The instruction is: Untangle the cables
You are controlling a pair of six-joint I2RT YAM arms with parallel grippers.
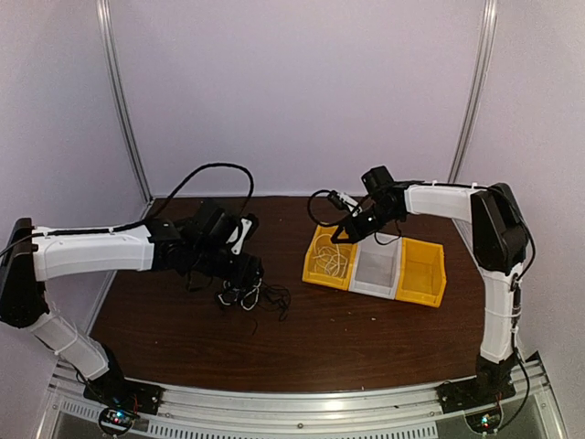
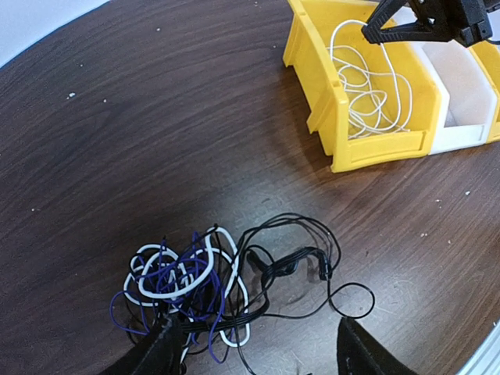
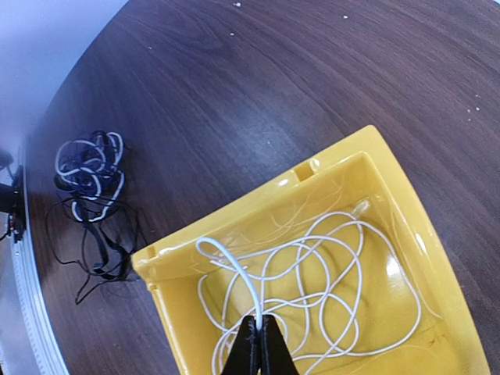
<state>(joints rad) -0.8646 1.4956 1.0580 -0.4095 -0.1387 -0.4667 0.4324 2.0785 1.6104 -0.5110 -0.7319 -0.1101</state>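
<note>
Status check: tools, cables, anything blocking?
Right tool shut on white cable, over the left yellow bin. Left tool open above the tangled clump on the table. Nothing blocking.

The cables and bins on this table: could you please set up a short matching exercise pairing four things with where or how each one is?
Things:
1. thin white cable
2. tangled clump
3. right gripper
4. white bin

Places or states:
A. between two yellow bins
B. on the bare tabletop
C. coiled inside the yellow bin
D. shut on a strand of white cable

Pairs: 1-C, 2-B, 3-D, 4-A
</note>
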